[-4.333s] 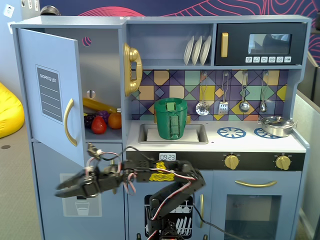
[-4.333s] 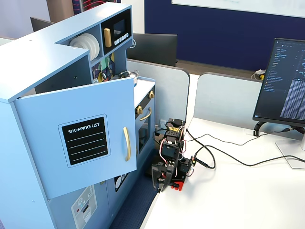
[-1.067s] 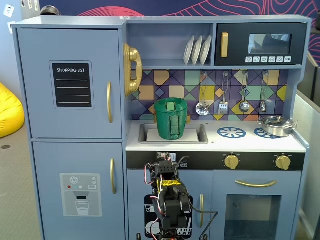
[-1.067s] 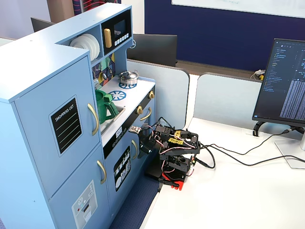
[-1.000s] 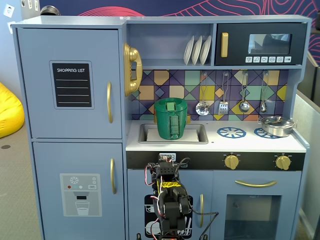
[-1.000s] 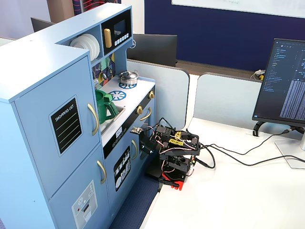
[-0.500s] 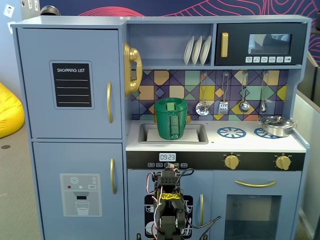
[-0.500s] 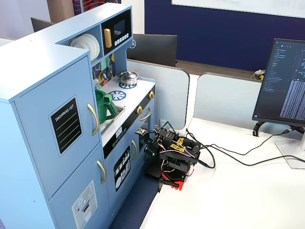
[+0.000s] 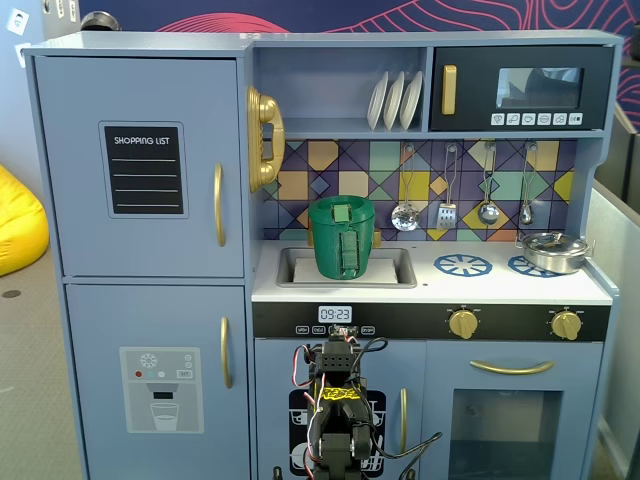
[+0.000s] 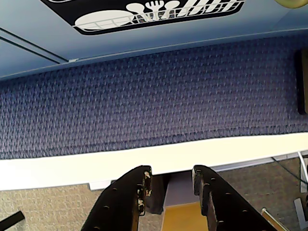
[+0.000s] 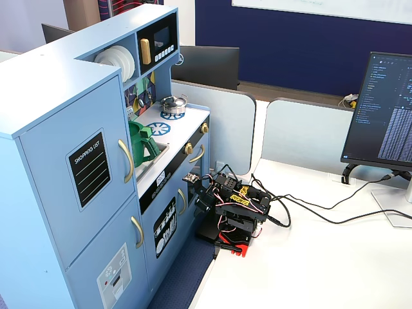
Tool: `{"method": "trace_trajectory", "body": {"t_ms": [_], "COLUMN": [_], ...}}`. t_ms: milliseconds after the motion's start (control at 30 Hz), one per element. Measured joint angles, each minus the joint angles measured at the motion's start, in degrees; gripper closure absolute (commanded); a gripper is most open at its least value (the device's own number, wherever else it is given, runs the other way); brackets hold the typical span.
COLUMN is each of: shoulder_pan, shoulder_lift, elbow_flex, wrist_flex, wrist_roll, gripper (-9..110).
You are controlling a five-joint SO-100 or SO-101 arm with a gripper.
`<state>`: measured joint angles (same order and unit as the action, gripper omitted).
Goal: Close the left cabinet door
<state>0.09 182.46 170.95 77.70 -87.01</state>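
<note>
The left cabinet door (image 9: 140, 165) is light blue with a black "SHOPPING LIST" panel and a curved gold handle (image 9: 219, 205). It sits flush with the cabinet frame in both fixed views, also shown from the side (image 11: 77, 167). My arm (image 9: 340, 400) is folded low in front of the lower middle doors, well below and right of that door; it stands on the white table (image 11: 309, 257). In the wrist view my gripper (image 10: 169, 175) points down over the table edge, jaws apart and empty, touching nothing.
A blue door with an ice-dispenser graphic (image 9: 160, 390) is below the left door. A green pitcher (image 9: 342, 238) stands in the sink, the black microwave (image 9: 520, 90) is top right. A blue mat (image 10: 154, 96) lies by the kitchen base. A monitor (image 11: 386, 109) and cables are beside the arm.
</note>
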Motion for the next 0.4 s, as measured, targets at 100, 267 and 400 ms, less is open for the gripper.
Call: {"method": "trace_trajectory", "body": {"t_ms": [100, 267, 400], "shoulder_pan": [0.0, 0.0, 0.0], "shoulder_lift": [0.0, 0.0, 0.0], "elbow_flex": [0.0, 0.0, 0.0], "wrist_flex": [0.0, 0.0, 0.0], "wrist_roll": [0.0, 0.0, 0.0], "gripper": [99, 98, 98]}}
